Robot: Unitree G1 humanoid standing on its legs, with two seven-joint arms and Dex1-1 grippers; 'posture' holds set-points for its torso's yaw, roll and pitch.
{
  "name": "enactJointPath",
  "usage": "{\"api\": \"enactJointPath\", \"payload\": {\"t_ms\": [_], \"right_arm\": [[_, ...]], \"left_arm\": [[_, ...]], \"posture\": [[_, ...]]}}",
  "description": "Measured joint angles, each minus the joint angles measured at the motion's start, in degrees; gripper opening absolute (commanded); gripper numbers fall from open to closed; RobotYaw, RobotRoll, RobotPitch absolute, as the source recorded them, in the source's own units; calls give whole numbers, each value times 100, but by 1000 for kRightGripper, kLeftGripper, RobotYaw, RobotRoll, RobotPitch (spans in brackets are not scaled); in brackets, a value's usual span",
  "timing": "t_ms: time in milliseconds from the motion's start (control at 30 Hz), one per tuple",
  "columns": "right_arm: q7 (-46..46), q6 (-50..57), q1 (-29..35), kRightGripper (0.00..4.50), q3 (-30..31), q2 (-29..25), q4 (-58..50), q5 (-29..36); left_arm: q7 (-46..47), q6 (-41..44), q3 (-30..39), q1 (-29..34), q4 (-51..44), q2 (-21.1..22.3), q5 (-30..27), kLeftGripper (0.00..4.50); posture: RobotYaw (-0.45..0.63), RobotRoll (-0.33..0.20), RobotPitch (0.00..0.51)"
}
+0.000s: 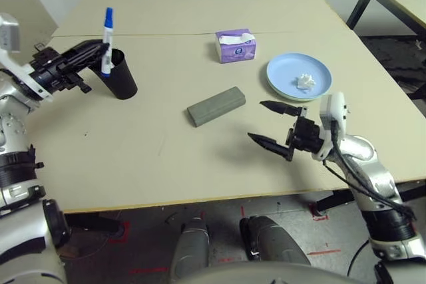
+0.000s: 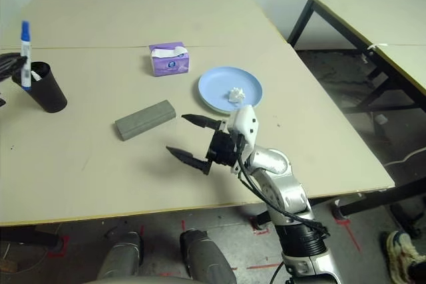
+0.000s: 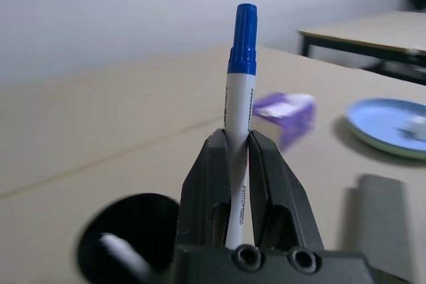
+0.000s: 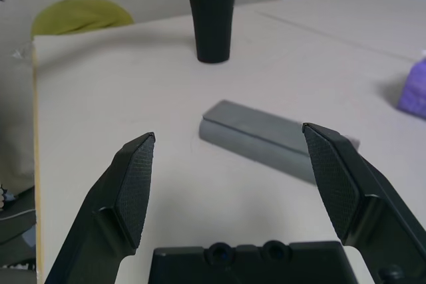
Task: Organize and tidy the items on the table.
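Note:
My left gripper (image 1: 100, 54) is shut on a white marker with a blue cap (image 1: 106, 41), held upright just over the rim of the black cup (image 1: 122, 76) at the table's left. Another marker's white end (image 3: 118, 252) pokes up inside the cup. A grey glasses case (image 1: 215, 106) lies at mid-table. My right gripper (image 1: 269, 123) hovers open near the front edge, right of the case, pointing at it. The purple tissue box (image 1: 235, 46) stands behind the case. A blue plate (image 1: 286, 71) with a green rim beneath holds a crumpled white tissue (image 1: 305, 82).
The pale table (image 1: 166, 164) has a seam line (image 1: 193, 34) across its far half. A second table with dark metal legs (image 2: 373, 24) stands to the right. A yellow-green rounded object (image 4: 80, 14) shows beyond the table's left edge.

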Motion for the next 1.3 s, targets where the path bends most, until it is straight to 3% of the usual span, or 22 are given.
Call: {"api": "enactJointPath", "payload": {"t_ms": [233,700,933,1300], "right_arm": [[14,0,62,4500,21,1,0,-5],[4,3,254,4500,64,-16,-197,-8],[-41,22,345,4500,65,-23,-374,-4],[-63,75,389,4500,63,-79,-495,20]], "left_arm": [[556,-659,-72,-280,165,-111,92,277],[1760,-2318,-664,-1825,2779,-281,1087,277],[2023,-2732,-846,-1876,3535,-569,1224,277],[2110,-2831,-955,-1815,3809,-603,1332,277]], "posture": [[-31,0,124],[-66,0,129],[-84,0,138],[-80,0,143]]}}
